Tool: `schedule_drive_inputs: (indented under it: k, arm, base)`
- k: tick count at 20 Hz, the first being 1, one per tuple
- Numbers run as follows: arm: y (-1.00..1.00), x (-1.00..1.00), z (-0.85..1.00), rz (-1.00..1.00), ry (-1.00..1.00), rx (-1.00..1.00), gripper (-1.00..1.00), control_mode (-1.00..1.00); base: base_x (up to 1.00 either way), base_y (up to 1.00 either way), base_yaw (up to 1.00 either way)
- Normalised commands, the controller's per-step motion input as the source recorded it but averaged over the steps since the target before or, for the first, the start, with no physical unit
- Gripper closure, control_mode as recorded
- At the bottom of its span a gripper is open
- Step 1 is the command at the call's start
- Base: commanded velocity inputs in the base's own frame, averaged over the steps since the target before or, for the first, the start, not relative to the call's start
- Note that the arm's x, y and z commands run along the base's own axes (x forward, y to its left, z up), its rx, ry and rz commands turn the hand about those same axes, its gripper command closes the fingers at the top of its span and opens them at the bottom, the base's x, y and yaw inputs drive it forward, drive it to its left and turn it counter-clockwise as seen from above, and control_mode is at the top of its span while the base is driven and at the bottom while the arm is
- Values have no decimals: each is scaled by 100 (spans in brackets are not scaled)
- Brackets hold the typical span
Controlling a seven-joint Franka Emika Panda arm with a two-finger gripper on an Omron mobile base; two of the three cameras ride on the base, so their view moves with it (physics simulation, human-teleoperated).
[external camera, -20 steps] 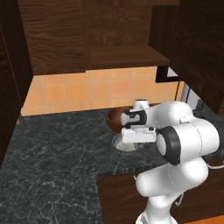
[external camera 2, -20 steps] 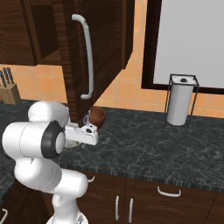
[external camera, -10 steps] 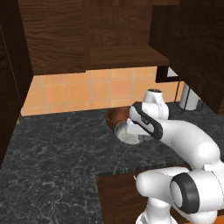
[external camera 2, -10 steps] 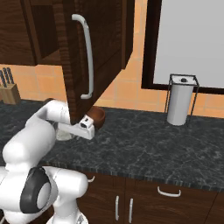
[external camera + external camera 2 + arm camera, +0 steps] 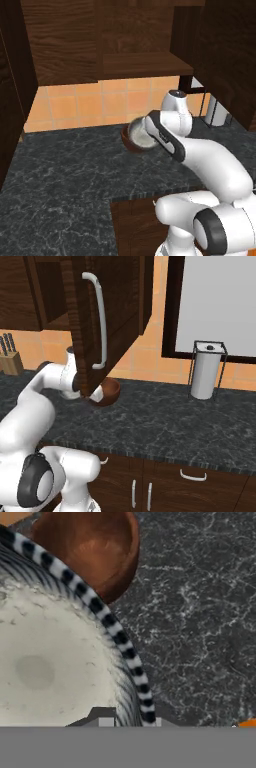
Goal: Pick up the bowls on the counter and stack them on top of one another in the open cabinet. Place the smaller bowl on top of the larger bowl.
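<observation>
The gripper (image 5: 129,722) is clamping narrowly on the rim of the small pale bowl (image 5: 55,667), holding it up off the counter (image 5: 70,170). In the hand view the pale bowl is showing a cream inside with a faint round mark and a black-and-white checked edge. Behind it in that view the brown bowl (image 5: 92,547) is sitting on the dark marble, apart from the pale one. In the left base view the pale bowl (image 5: 141,138) is hanging tilted, its inside facing the camera, just in front of the brown bowl (image 5: 129,145), below the shelf of the open cabinet (image 5: 145,65). In the right base view the brown bowl (image 5: 107,392) is resting on the counter just beside the lower corner of the open cabinet door (image 5: 107,316). A paper towel holder (image 5: 206,371) is standing well to the right, and a knife block (image 5: 10,358) is standing at the far left
</observation>
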Motion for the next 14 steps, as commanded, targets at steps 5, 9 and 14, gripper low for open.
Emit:
schedule_drive_inputs:
  k: [5, 9, 14]
  arm:
    - [0, 97, 26, -14, 5, -10, 100, -100]
    - [0, 94, -1, -11, 6, -13, 100, -100]
    - [-8, 42, -34, -5, 1, -1, 100, -100]
  base:
    - [0, 0, 0]
    - [0, 0, 0]
    - [0, 0, 0]
